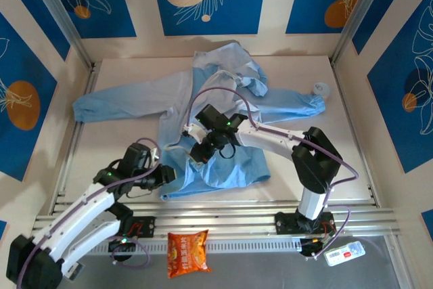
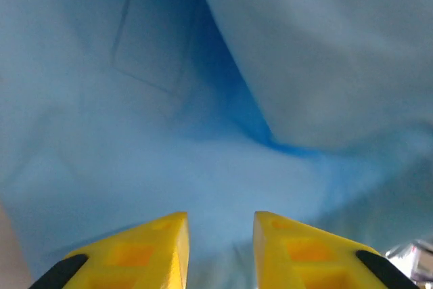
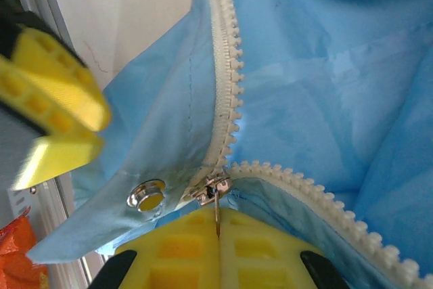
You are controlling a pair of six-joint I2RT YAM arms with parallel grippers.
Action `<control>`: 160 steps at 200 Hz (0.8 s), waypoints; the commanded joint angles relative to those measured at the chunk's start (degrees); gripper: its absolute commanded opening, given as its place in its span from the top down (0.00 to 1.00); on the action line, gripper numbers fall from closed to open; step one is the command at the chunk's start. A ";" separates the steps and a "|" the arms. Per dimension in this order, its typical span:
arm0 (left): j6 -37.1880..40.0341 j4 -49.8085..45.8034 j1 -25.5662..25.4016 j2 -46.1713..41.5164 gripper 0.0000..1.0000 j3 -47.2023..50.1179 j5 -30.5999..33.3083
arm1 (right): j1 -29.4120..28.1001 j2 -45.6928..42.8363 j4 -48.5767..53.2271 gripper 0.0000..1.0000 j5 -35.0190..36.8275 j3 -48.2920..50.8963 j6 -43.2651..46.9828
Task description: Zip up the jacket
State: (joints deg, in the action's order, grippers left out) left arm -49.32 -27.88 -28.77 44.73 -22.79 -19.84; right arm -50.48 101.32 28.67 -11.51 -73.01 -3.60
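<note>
The pale, flat surface (image 1: 115,137) sits framed by metal rails. A large light-blue thin fabric jacket (image 1: 230,167) lies spread over its middle, front up, its 2 long sleeves stretched out flat toward the left and right sides. A small clear roundish object (image 1: 321,89), too small to identify, rests just beside the right cuff. On the grey strip at the near edge lie 1 orange crinkled snack packet (image 1: 187,252) and 1 small white packet (image 1: 345,253).

The jacket (image 1: 223,99) lies on the table (image 1: 122,147), sleeves out left and right, the left gripper (image 1: 166,175) at its near-left hem, the right gripper (image 1: 201,152) on its zipper slider (image 3: 215,191), a snack bag (image 1: 187,253) nearer, between the arm bases
</note>
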 commanded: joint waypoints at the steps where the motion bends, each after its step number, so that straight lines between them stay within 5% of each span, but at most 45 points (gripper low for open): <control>1: -2.97 14.33 1.97 5.62 0.72 2.74 2.93 | 0.99 1.05 -1.46 1.00 -2.62 1.78 -0.27; 47: -0.97 31.91 7.23 25.96 0.69 2.62 -0.16 | 2.90 3.82 -2.95 1.00 -2.58 1.62 -0.97; 80: 4.44 34.76 12.28 41.63 0.69 -5.63 -5.17 | 4.09 4.84 -3.80 1.00 -2.07 0.62 -1.40; 130: 15.56 27.67 17.86 55.44 0.69 -20.69 -6.22 | 5.30 8.06 -1.62 1.00 -1.35 -4.79 -0.79; 160: 19.77 21.27 21.84 53.08 0.64 -25.33 -7.66 | 5.04 11.34 3.94 1.00 -1.32 -11.88 2.77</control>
State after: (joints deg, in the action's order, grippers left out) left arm -36.45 2.09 -10.63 99.11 -45.87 -29.34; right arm -45.32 110.61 27.14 -12.19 -79.44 -4.01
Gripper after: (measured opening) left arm 0.339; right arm 0.046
